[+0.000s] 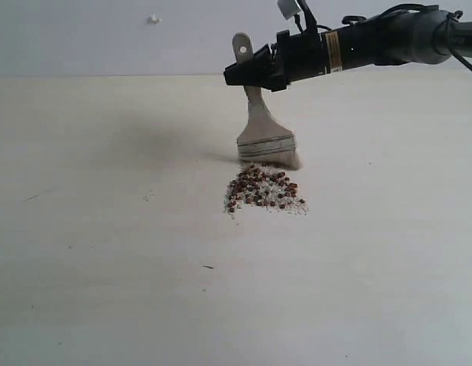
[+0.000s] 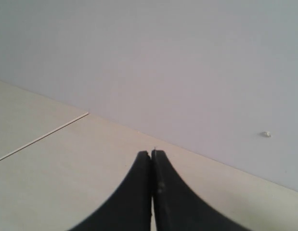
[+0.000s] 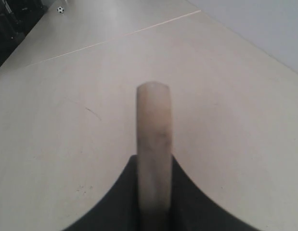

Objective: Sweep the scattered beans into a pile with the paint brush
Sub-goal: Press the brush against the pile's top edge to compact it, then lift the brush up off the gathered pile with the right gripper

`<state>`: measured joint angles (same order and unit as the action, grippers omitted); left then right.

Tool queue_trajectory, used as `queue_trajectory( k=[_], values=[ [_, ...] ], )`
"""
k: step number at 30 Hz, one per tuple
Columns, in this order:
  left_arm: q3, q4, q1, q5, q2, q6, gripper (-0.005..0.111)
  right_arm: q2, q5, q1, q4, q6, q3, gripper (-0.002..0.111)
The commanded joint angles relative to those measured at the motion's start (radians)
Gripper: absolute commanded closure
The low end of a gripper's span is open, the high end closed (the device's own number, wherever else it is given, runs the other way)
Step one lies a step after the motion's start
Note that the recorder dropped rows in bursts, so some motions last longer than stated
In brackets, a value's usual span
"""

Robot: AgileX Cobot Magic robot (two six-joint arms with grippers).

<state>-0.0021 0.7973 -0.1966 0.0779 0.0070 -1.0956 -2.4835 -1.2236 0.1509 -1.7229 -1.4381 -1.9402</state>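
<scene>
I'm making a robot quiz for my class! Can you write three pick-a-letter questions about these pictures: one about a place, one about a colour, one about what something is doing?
1. Where is the paint brush compared with the pile? A) lying flat, far away B) upright, right behind it C) buried under it
2. What colour are the beans? A) green B) reddish-brown C) blue
3. How is the left tool? A) wide open B) gripping the brush C) shut and empty
Answers: 1B, its bristles meet the table at the pile's back edge; 2B, red-brown dots sit among whitish crumbs; 3C, its black fingers press together with nothing between.
</scene>
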Motion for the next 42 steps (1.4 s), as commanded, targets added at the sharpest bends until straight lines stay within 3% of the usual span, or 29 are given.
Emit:
queue_trajectory(
  k=[1, 11, 21, 35, 42],
  values=[
    [0.002, 0.004, 0.001, 0.003, -0.007, -0.002, 0.107, 0.016, 0.003, 0.011, -0.021, -0.048, -0.001, 0.108],
    [0.002, 0.004, 0.001, 0.003, -0.007, -0.002, 0.107, 0.039, 0.003, 0.011, -0.021, -0.158, -0.001, 0.108],
    [0.002, 0.004, 0.001, 0.003, -0.007, -0.002, 0.107, 0.067, 0.003, 0.011, -0.021, -0.146, -0.001, 0.108],
    [0.002, 0.004, 0.001, 0.003, -0.007, -0.002, 0.107, 0.168, 0.003, -0.05, -0.021, -0.244, -0.001, 0.108],
    [0.002, 0.004, 0.001, 0.003, -0.007, -0.002, 0.107, 0.2, 0.003, -0.096, -0.021, -0.266, 0.125, 0.108]
  ],
)
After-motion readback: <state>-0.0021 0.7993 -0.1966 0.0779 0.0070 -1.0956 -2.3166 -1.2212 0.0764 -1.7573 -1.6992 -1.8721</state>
